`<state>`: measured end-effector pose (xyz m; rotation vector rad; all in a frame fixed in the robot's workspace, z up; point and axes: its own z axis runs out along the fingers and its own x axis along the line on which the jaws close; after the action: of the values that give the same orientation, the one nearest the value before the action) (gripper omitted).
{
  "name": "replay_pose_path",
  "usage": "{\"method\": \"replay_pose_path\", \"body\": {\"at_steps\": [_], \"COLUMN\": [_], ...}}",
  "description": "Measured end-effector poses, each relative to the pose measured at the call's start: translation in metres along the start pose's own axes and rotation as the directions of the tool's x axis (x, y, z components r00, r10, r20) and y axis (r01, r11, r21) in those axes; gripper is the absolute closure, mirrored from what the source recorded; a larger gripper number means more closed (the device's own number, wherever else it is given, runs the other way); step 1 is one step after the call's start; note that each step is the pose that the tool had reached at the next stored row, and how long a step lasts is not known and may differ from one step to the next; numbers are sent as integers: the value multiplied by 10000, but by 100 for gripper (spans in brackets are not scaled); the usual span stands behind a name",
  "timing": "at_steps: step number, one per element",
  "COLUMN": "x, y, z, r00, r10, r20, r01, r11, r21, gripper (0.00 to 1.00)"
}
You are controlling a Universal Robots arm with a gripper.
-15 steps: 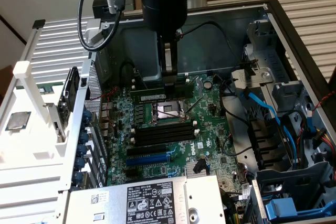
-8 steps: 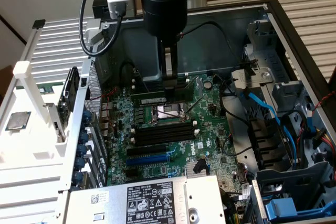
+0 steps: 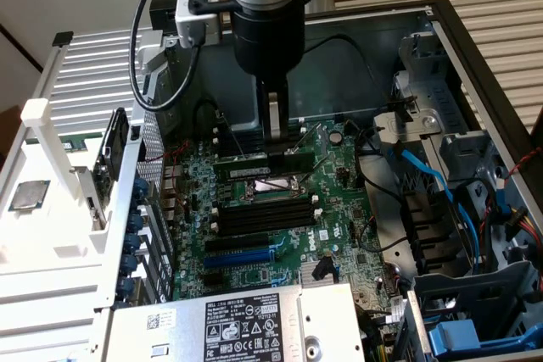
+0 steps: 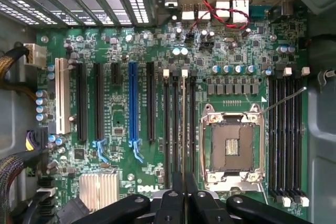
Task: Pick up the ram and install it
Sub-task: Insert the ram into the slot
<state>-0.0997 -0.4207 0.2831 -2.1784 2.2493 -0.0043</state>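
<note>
The ram (image 3: 246,170) is a thin green stick with a white label, held on edge and level. It hangs well above the black memory slots on the near side of the CPU socket (image 3: 273,186) in the open computer case. My gripper (image 3: 273,137) comes straight down onto its top edge and is shut on it. In the wrist view the ram (image 4: 184,129) shows edge-on as a pale thin line running out from between my gripper (image 4: 184,195) fingertips, in line with a group of slots beside the socket (image 4: 232,148). It touches no slot.
A second bank of empty black memory slots (image 3: 259,216) lies on the far side of the socket. A blue expansion slot (image 3: 242,256) and the power supply (image 3: 229,324) sit nearer the camera. Drive cages and blue cables (image 3: 475,294) stand at the exterior view's right.
</note>
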Motion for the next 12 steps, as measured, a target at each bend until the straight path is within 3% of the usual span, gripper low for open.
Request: {"method": "replay_pose_path", "body": {"at_steps": [12], "x": [59], "y": [-1], "z": [117], "r00": [10000], "r10": [3], "r20": [5], "r01": [-3], "r11": [10000], "r21": [5], "gripper": [88]}}
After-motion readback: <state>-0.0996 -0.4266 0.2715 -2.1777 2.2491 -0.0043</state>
